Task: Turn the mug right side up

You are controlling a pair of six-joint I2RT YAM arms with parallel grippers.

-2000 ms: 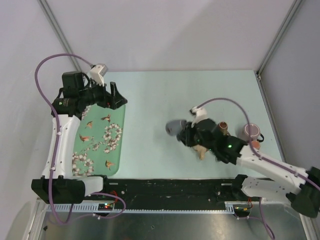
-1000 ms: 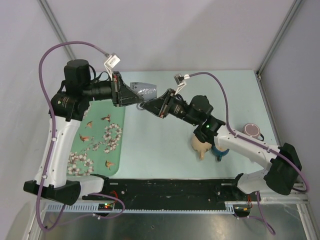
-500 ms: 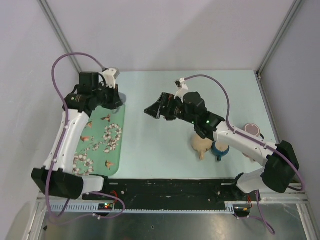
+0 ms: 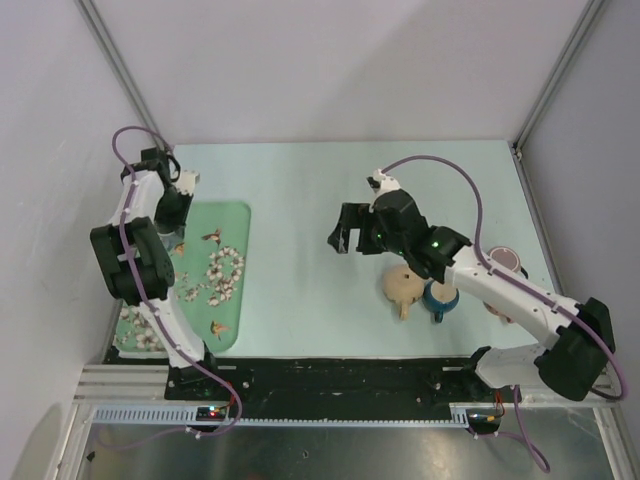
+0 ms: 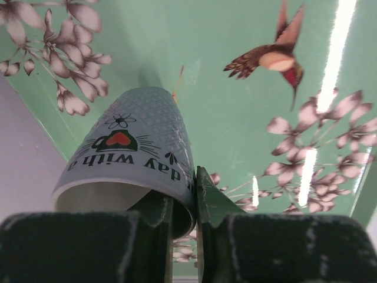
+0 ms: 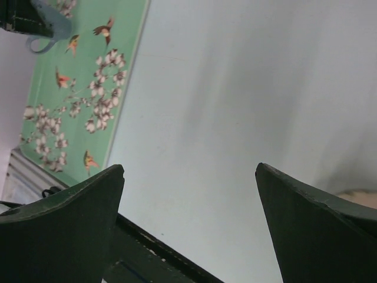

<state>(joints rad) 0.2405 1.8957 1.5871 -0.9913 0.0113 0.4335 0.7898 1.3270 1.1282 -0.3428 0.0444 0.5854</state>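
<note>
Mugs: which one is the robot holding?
The grey-blue mug with the heart picture: the left gripper pinches its rim. The tan mug, dark blue mug and pink mug stand on the table.

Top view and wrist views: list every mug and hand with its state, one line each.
tan mug: upside down, untouched.
dark blue mug: upright.
pink mug: upright.
grey-blue mug: pinched at its rim by the left hand, over the tray.
left hand: shut on the grey-blue mug.
right hand: open, empty.
</note>
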